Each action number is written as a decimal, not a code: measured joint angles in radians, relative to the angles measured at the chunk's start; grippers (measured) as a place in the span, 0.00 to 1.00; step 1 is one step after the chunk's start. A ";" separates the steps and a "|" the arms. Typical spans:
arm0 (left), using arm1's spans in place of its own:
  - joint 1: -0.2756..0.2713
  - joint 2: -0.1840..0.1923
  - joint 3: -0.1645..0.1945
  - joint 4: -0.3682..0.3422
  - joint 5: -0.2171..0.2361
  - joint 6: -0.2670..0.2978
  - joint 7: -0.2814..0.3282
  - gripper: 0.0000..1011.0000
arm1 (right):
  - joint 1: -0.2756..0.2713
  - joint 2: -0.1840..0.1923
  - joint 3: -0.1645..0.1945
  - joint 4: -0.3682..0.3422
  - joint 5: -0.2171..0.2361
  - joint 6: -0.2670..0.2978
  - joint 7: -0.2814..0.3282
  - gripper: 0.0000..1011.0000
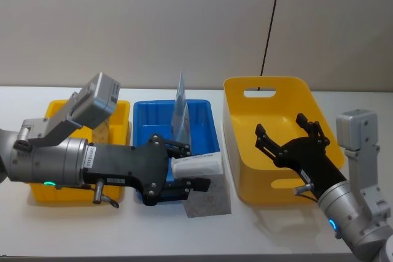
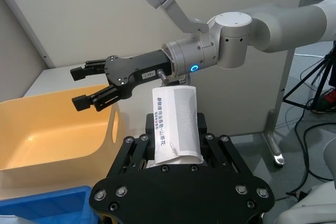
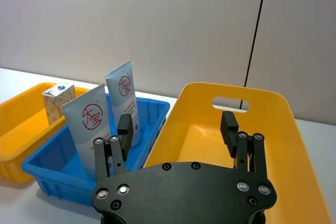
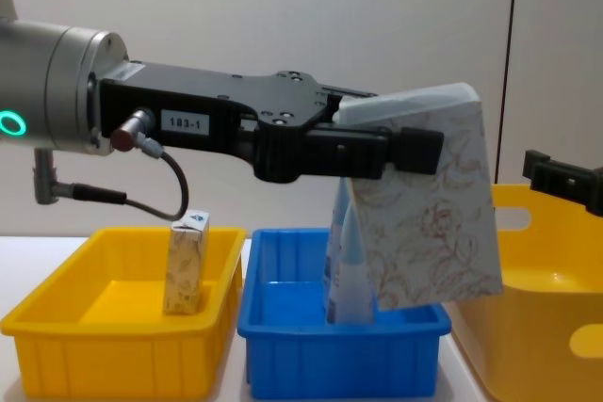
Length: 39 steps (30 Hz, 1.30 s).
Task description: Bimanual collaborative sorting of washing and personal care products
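My left gripper (image 1: pixel 190 167) is shut on the top of a large whitish soft pack (image 1: pixel 207 196) with a beige swirl print. The pack (image 4: pixel 429 223) hangs in the air over the right end of the blue bin (image 4: pixel 334 345), and blue text shows on its top end (image 2: pixel 176 124). Two pale-blue tubes (image 3: pixel 86 124) stand upright in the blue bin (image 1: pixel 150 128), just behind the pack. My right gripper (image 1: pixel 281 128) stands open and holds nothing over the large yellow bin (image 1: pixel 270 87), and it shows across from the pack in the left wrist view (image 2: pixel 79 86).
A small yellow bin (image 4: pixel 113 336) stands left of the blue one, with a small upright carton (image 4: pixel 186 261) in it. The three bins stand side by side on a white table (image 1: pixel 264 231). A grey wall is close behind them.
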 joint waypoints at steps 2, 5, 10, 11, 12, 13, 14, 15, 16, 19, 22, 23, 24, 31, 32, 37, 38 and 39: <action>0.000 0.000 0.000 0.000 0.000 0.000 0.000 0.36 | 0.000 0.001 0.000 0.000 0.000 0.000 0.004 0.99; 0.000 0.000 0.000 0.000 0.000 0.000 0.000 0.36 | 0.000 0.006 0.001 0.000 0.001 -0.002 0.013 0.99; 0.000 0.000 0.000 0.000 0.000 0.000 0.000 0.36 | -0.002 0.024 0.005 -0.002 0.013 -0.010 0.055 0.99; 0.000 0.000 0.000 0.000 0.000 0.000 0.000 0.36 | -0.003 0.032 0.006 -0.004 0.017 -0.013 0.070 0.99; 0.000 0.000 0.000 0.000 0.000 0.000 0.000 0.36 | -0.004 0.035 0.007 -0.004 0.020 -0.015 0.077 0.99; 0.000 0.000 0.000 0.000 0.000 0.000 0.000 0.36 | -0.004 0.039 0.008 -0.005 0.024 -0.017 0.088 0.99; 0.000 0.000 0.000 0.000 0.000 0.000 0.000 0.36 | -0.006 0.049 0.010 -0.007 0.031 -0.020 0.105 0.99; 0.000 0.000 0.000 0.000 0.000 0.000 0.000 0.36 | -0.006 0.053 0.011 -0.008 0.034 -0.021 0.113 0.99; 0.000 0.000 0.000 0.000 0.000 0.000 0.000 0.36 | -0.007 0.057 0.013 -0.009 0.038 -0.023 0.122 0.99; 0.000 0.000 0.000 0.000 0.000 0.000 0.000 0.36 | -0.010 0.076 0.017 -0.013 0.054 -0.030 0.163 0.99; 0.000 0.000 0.000 0.000 0.000 0.000 0.000 0.36 | -0.014 0.099 0.023 -0.018 0.071 -0.037 0.206 0.99; 0.000 0.000 0.000 0.000 0.000 0.000 0.000 0.36 | -0.016 0.110 0.025 -0.020 0.080 -0.040 0.227 0.99; 0.000 0.000 0.000 0.000 0.000 0.000 0.000 0.36 | -0.016 0.110 0.025 -0.020 0.080 -0.040 0.227 0.99; 0.000 0.000 0.000 0.000 0.000 0.000 0.000 0.36 | -0.023 0.181 0.039 -0.032 0.128 -0.056 0.341 0.99; 0.000 0.000 0.000 0.000 0.000 0.000 0.000 0.36 | -0.024 0.188 0.040 -0.033 0.132 -0.058 0.352 0.99; 0.000 0.000 0.000 0.000 0.000 0.000 0.000 0.36 | -0.025 0.232 0.046 -0.038 0.160 -0.067 0.423 0.99; 0.000 0.000 0.000 0.000 0.000 0.000 0.000 0.36 | -0.025 0.246 0.048 -0.039 0.169 -0.070 0.445 0.99; 0.000 0.000 0.000 0.000 0.000 0.000 0.000 0.36 | -0.025 0.253 0.049 -0.040 0.173 -0.072 0.460 0.99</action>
